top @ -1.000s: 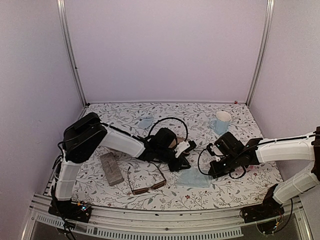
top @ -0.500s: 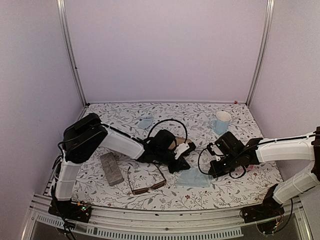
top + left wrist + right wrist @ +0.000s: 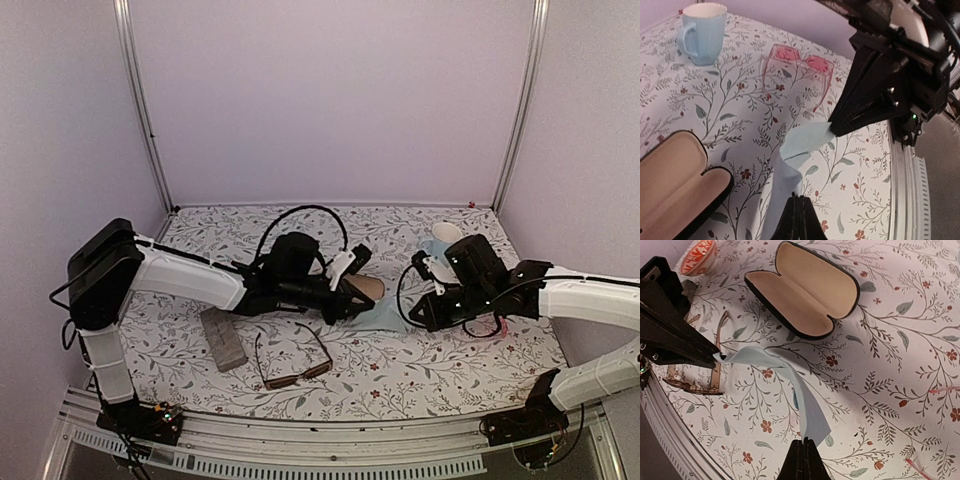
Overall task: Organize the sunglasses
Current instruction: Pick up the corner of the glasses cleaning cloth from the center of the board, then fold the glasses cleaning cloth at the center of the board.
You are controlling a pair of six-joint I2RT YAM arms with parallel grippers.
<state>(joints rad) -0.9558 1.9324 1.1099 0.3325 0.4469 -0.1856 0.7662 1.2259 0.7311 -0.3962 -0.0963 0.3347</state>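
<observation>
The brown-framed sunglasses [image 3: 290, 365] lie open on the table near the front; they also show in the right wrist view [image 3: 715, 376]. The pink-red sunglasses [image 3: 797, 60] lie near the right arm, mostly hidden in the top view [image 3: 497, 326]. My left gripper [image 3: 352, 308] [image 3: 799, 198] is shut on one corner of a light blue cloth [image 3: 790, 165]. My right gripper [image 3: 418, 318] [image 3: 803, 441] is shut on the opposite corner of the cloth [image 3: 807, 400]. The cloth [image 3: 385, 312] hangs twisted between them, lifted off the table.
An open black case [image 3: 805, 287] [image 3: 675, 185] with tan lining lies behind the cloth. A grey rectangular case [image 3: 222, 338] lies at the left front. A light blue mug [image 3: 702, 32] stands at the back right. An orange-patterned bowl [image 3: 700, 257] shows at the edge.
Both grippers have risen and shifted toward the back, lifting the blue cloth off the table, where it lay flat before. The left arm has stretched out.
</observation>
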